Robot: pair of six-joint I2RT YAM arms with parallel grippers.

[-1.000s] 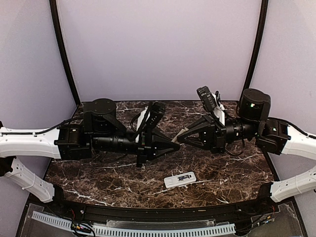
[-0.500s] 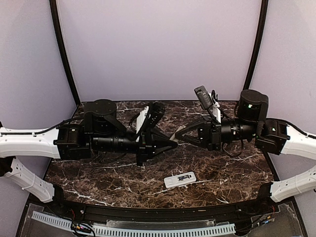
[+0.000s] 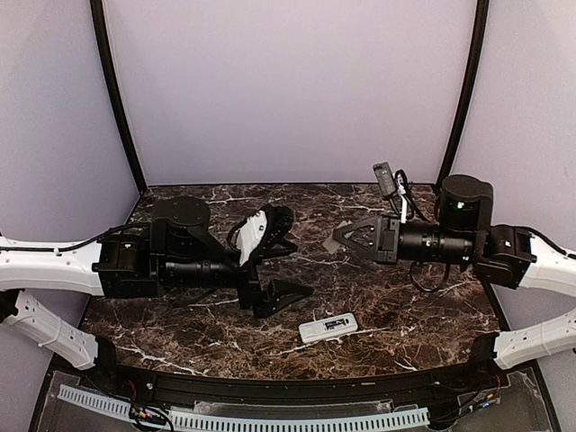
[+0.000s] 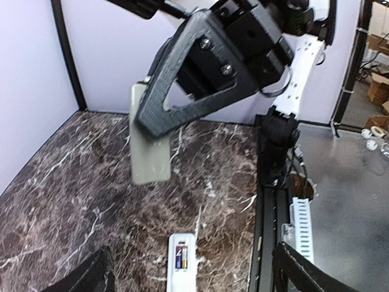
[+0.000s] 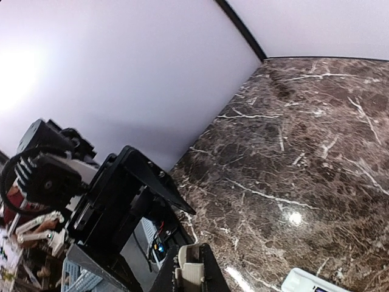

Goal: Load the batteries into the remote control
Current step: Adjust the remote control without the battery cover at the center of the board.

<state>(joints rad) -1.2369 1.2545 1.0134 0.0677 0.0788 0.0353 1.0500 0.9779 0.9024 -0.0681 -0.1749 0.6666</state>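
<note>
Right gripper [image 5: 189, 263] at 6 o'clock is clamping a white piece [image 5: 191, 272]. Remote control [image 5: 311, 283] corner is showing at 5 o'clock on marble table [image 5: 292, 134]; left arm [image 5: 115, 201] is hanging at 8 o'clock.

The worktop [image 3: 405, 306] is dark brown marble veined in white. The remote control [image 3: 328, 328] is white, its batteries [image 4: 182, 255] dark. The left hand [image 3: 301, 264] and right hand [image 3: 342, 240] are black; the cover piece [image 4: 150, 143] is pale greyish white.
</note>
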